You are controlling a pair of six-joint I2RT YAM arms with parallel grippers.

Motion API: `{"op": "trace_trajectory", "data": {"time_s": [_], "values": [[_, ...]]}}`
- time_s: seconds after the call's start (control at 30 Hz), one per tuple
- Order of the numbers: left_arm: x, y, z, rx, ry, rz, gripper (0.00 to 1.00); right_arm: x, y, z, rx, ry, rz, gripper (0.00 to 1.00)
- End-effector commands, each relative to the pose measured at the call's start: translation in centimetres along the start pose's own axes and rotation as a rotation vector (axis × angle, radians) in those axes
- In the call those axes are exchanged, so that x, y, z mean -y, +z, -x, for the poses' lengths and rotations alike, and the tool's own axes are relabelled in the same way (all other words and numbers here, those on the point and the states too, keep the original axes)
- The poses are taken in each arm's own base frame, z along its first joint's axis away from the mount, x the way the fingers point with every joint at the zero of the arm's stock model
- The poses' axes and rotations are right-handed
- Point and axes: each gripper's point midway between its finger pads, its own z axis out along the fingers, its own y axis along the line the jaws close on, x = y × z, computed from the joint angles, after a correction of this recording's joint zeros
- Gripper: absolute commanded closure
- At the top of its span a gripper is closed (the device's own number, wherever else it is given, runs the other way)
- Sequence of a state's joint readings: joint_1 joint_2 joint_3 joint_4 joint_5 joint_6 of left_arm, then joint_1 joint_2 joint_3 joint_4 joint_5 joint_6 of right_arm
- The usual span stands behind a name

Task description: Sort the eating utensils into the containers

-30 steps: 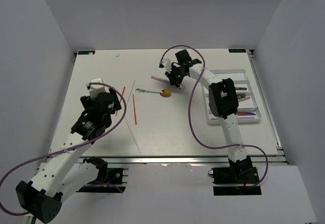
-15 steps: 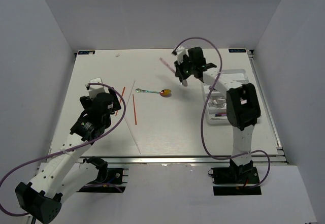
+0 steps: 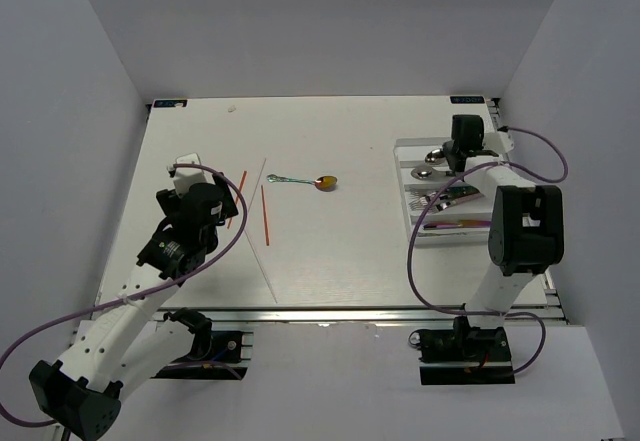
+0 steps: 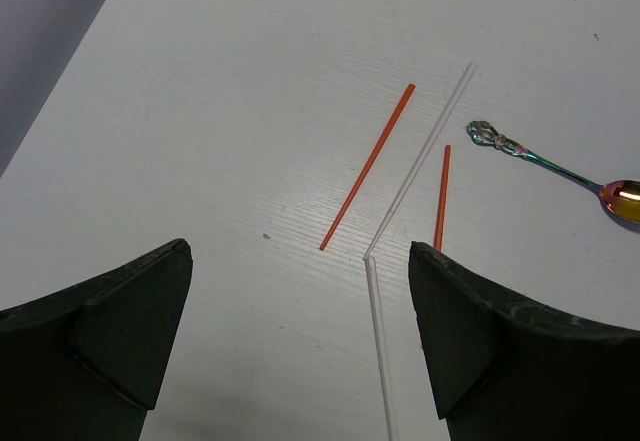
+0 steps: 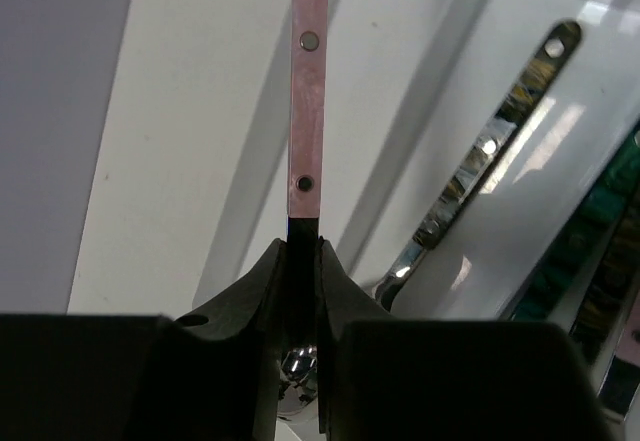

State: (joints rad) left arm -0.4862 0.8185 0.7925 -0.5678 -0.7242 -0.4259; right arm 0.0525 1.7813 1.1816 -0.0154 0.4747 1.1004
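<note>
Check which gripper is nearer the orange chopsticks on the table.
Left. The left gripper hovers open right beside the orange chopsticks. The right gripper is across the table above the white tray, shut on a pink-handled utensil.

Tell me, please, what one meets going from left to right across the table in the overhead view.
Left orange chopstick → second orange chopstick → iridescent spoon → white cutlery tray. The white chopsticks lie close to the orange ones, so they are left out.
</note>
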Motion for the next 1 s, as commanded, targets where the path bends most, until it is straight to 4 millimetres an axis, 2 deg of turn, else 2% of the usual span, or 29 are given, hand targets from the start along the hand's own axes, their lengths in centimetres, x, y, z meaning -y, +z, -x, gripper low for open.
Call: {"op": "trace_trajectory", "data": {"time_s": [0.0, 0.23, 0.43, 0.47, 0.53, 0.57, 0.63, 0.67, 0.73, 0.8, 0.93, 0.97], "values": [[-0.3, -0.2, 0.3, 0.015, -0.009, 0.001, 0.02, -0.6, -0.2, 2.3, 0.132, 0.242, -0.066, 1.0], [-0.2, -0.2, 0.4, 0.017, -0.011, -0.002, 0.02, 0.8, 1.5, -0.3, 0.069, 0.263, -0.109, 1.0], [-0.4, -0.3, 0.5, 0.021, -0.015, 0.0, 0.02, 1.3, 1.1, -0.5, 0.063, 0.251, -0.119, 1.0], [-0.3, -0.3, 0.5, 0.02, -0.015, -0.002, 0.02, 1.2, 1.0, -0.4, 0.062, 0.244, -0.111, 0.92], [-0.4, -0.3, 0.5, 0.022, -0.016, -0.001, 0.02, 0.7, 0.7, -0.2, 0.063, 0.233, -0.087, 0.85], [-0.4, -0.4, 0.5, 0.022, -0.017, -0.003, 0.02, 0.4, 0.5, -0.1, 0.058, 0.222, -0.07, 0.74], [-0.4, -0.4, 0.6, 0.024, -0.019, -0.004, 0.02, -0.5, 0.3, 0.1, 0.054, 0.218, -0.027, 0.6], [-0.4, -0.4, 0.5, 0.023, -0.018, -0.003, 0.02, -0.7, 0.1, 0.3, 0.056, 0.203, -0.024, 0.48], [-0.4, -0.5, 0.6, 0.026, -0.02, -0.003, 0.02, -1.6, -0.7, 0.7, 0.045, 0.197, -0.003, 0.35], [-0.5, -0.5, 0.6, 0.027, -0.02, -0.001, 0.02, -2.4, -1.7, 1.0, 0.034, 0.182, 0.018, 0.28], [-0.5, -0.4, 0.7, 0.027, -0.02, 0.002, 0.02, -5.6, -4.2, 1.3, 0.034, 0.088, 0.14, 0.21], [-0.5, -0.5, 0.7, 0.028, -0.022, 0.0, 0.02, -7.7, -5.5, 1.2, 0.042, 0.066, 0.202, 0.21]]}}
